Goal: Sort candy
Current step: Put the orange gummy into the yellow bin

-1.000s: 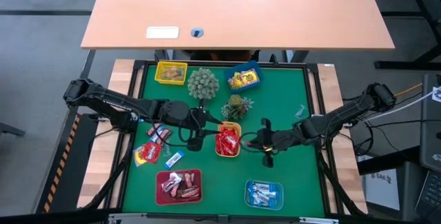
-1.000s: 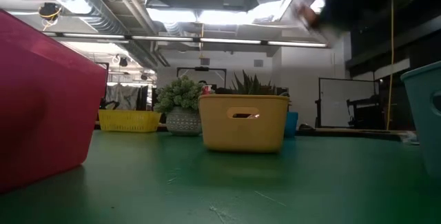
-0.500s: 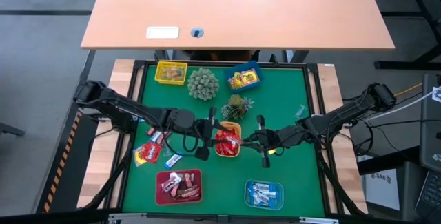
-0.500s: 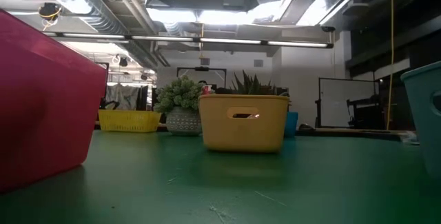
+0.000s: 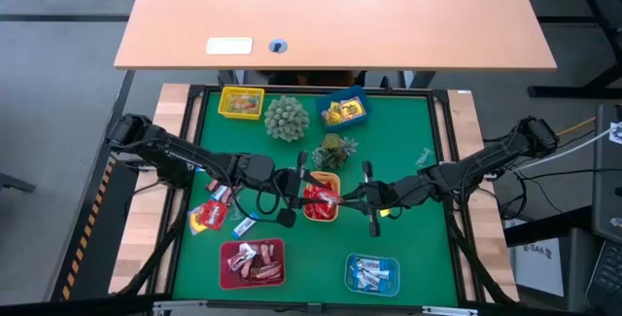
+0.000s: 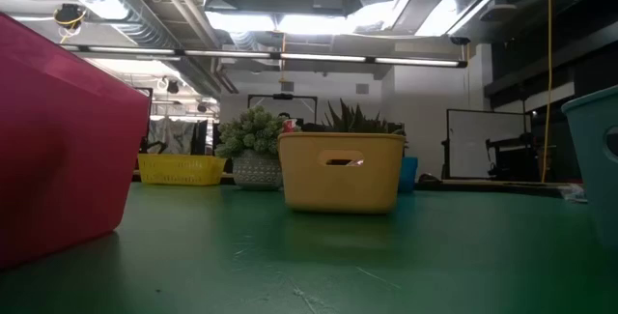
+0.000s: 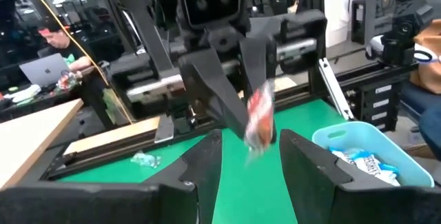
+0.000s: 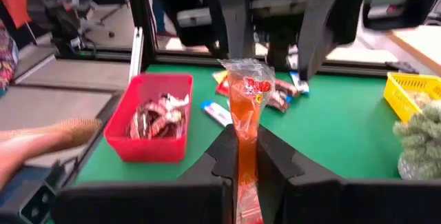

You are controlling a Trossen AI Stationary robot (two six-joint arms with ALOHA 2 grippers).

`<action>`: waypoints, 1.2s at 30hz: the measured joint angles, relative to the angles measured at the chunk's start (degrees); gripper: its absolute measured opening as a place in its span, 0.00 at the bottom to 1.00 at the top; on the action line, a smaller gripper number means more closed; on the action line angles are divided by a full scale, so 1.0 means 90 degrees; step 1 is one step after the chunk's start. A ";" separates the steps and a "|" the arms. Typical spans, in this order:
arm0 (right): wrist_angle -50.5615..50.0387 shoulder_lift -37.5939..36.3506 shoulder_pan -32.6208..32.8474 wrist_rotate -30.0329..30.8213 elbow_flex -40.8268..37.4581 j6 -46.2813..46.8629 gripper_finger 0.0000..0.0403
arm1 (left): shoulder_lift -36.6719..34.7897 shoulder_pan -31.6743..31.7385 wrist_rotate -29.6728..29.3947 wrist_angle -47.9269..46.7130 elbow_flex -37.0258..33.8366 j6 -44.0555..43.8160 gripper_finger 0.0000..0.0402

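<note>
My right gripper (image 5: 342, 199) hangs over the orange tray (image 5: 333, 211), shut on a red wrapped candy (image 8: 246, 100). My left gripper (image 5: 302, 187) faces it from the tray's left side, open and touching nothing; its wrist view shows the same red candy (image 7: 260, 116) ahead of the fingers. The orange tray holds red candy (image 5: 319, 199). Loose candy lies on the green mat to the left: red candy (image 5: 207, 215), a blue-white candy (image 5: 244, 226) and brown-pink candy (image 5: 225, 190). My right gripper pinches the red candy between its two fingers (image 8: 224, 158). The wrapper's free end (image 8: 244, 72) sticks out past the fingertips. The fingers come roughly level from the table's right, and the candy is lifted clear above the orange tray.
A red tray (image 5: 252, 263) of brown-pink candy and a blue tray (image 5: 372, 273) of blue-white candy sit near the front edge. A yellow tray (image 5: 241, 102), another blue tray (image 5: 344, 110) and two spiky plants (image 5: 286, 119) (image 5: 334, 149) stand at the far side.
My left gripper has moved toward the table's right and my right gripper toward the table's left. Both have closed in on the orange tray, then held nearly still for the last half second.
</note>
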 joint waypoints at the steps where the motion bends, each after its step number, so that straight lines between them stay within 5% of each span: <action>1: 0.0077 0.0000 0.0000 0.0003 0.0000 -0.0011 0.08 | 0.0000 -0.0002 0.0000 0.0009 0.0000 0.0002 0.33; 21: 0.1345 0.0639 -0.0002 0.0110 0.0002 -0.0843 0.08 | 0.0000 -0.0005 0.0427 0.0263 0.0000 -0.0004 0.32; 36: 0.1336 0.0639 -0.0002 0.0110 0.0002 -0.0843 0.08 | 0.0000 -0.0002 0.0461 0.0223 0.0000 0.0003 0.01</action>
